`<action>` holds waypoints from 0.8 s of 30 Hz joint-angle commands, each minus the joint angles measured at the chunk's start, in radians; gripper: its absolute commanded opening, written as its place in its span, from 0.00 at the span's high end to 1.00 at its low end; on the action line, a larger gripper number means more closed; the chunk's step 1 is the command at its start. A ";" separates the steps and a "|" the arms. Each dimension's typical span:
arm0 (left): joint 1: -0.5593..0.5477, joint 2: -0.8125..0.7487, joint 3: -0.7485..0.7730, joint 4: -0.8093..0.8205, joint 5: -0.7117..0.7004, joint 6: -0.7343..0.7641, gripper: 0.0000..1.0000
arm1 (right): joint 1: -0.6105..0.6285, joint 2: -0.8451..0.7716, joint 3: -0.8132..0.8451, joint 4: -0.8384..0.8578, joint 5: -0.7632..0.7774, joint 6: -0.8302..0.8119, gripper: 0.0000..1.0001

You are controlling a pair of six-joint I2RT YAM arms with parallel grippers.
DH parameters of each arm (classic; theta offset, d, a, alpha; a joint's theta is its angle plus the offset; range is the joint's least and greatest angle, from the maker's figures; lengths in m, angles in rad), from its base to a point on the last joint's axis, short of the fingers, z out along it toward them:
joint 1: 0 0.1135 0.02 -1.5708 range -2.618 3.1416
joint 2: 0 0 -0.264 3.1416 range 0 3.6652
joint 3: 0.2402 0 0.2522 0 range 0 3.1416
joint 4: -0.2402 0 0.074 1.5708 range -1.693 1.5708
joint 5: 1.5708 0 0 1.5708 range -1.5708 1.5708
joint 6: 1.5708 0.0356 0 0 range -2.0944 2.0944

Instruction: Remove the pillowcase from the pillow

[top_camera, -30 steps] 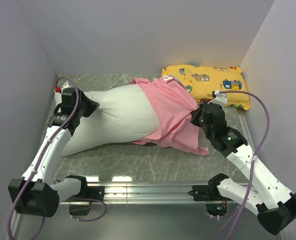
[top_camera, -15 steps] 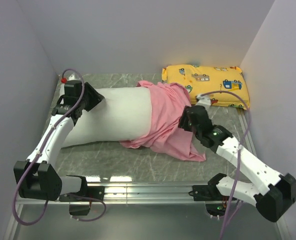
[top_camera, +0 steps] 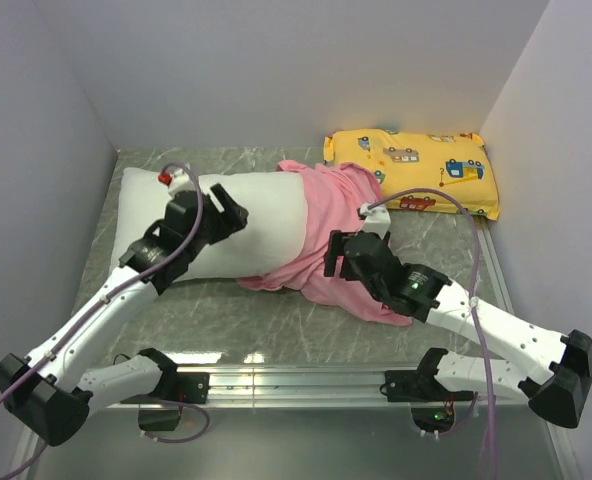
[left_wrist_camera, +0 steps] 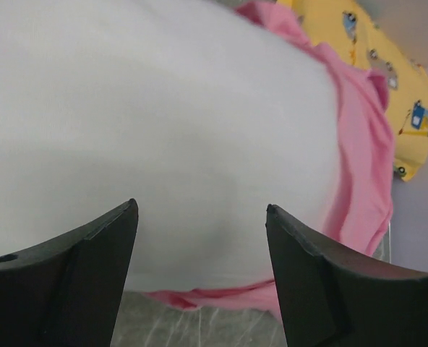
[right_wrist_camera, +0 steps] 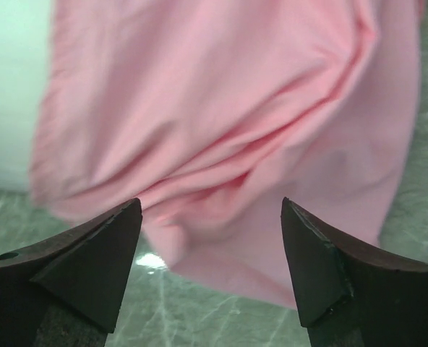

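On a grey-green marbled table [top_camera: 276, 330] boxed in by pale walls [top_camera: 276, 70], the white pillow [top_camera: 246, 225] lies at back left, the pink pillowcase [top_camera: 331, 240] bunched over its right end beside a yellow pillow [top_camera: 416, 170], while the left gripper [left_wrist_camera: 199, 206] above the pillow and the right gripper [right_wrist_camera: 211, 202] above the pillowcase both gape wide, holding nothing.

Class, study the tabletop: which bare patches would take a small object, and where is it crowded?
Free on the table: the front strip between pillow and rail; the back strip behind the pillow. Crowded: back right, where pillowcase sits beside yellow pillow.
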 commanded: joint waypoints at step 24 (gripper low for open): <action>0.072 0.099 -0.082 0.082 -0.210 -0.105 1.00 | 0.000 0.121 -0.008 0.023 0.137 0.022 0.87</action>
